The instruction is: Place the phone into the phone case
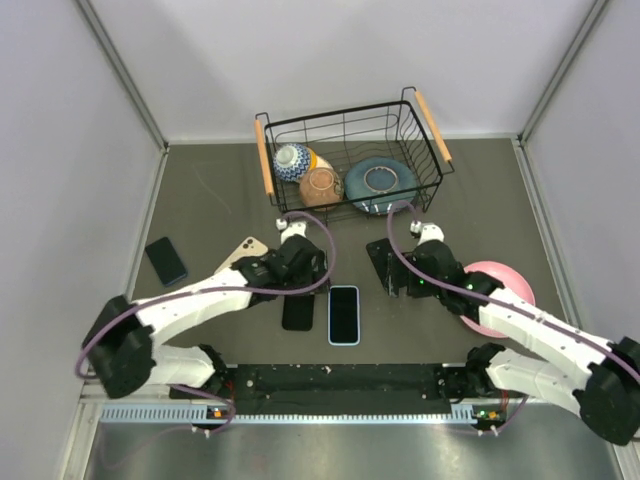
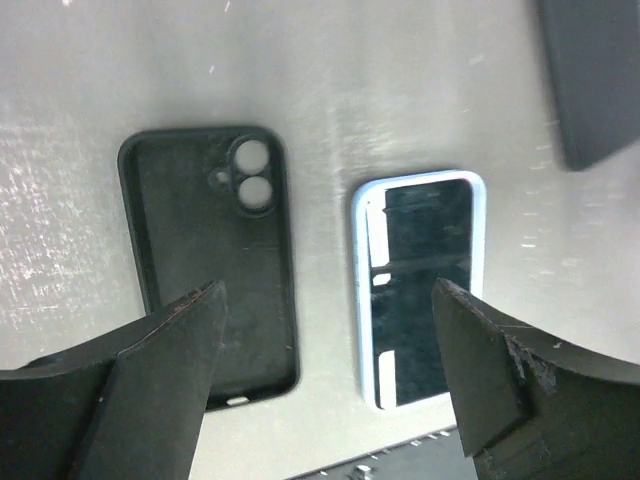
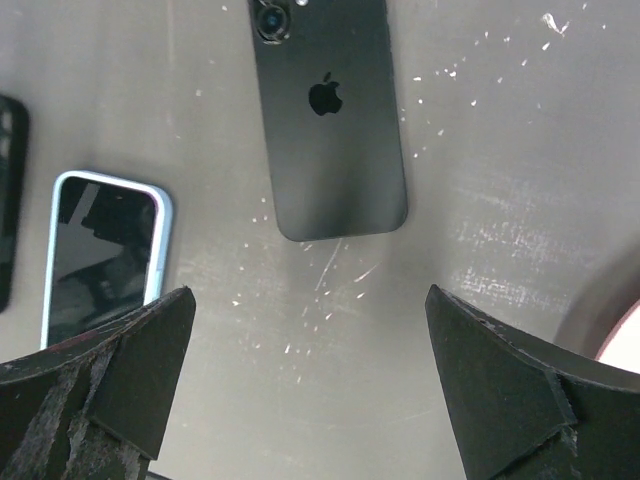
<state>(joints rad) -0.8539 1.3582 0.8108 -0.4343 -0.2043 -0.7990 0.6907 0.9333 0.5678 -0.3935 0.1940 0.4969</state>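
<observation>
The left gripper [image 2: 327, 295] is hovering wide open over the empty black rubber phone case [image 2: 210, 250] near the tabletop's near edge. The right gripper [image 3: 308, 295], equally wide, is hanging above the black face-down phone [image 3: 330, 110].

Black phone case [image 2: 205, 250], blue-rimmed phone [image 2: 420, 285], dark grey phone [image 3: 330, 120], pink plate [image 1: 510, 280]

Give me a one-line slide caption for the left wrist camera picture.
Open left gripper hovers above an empty black phone case lying beside a blue-rimmed phone, screen up.
</observation>
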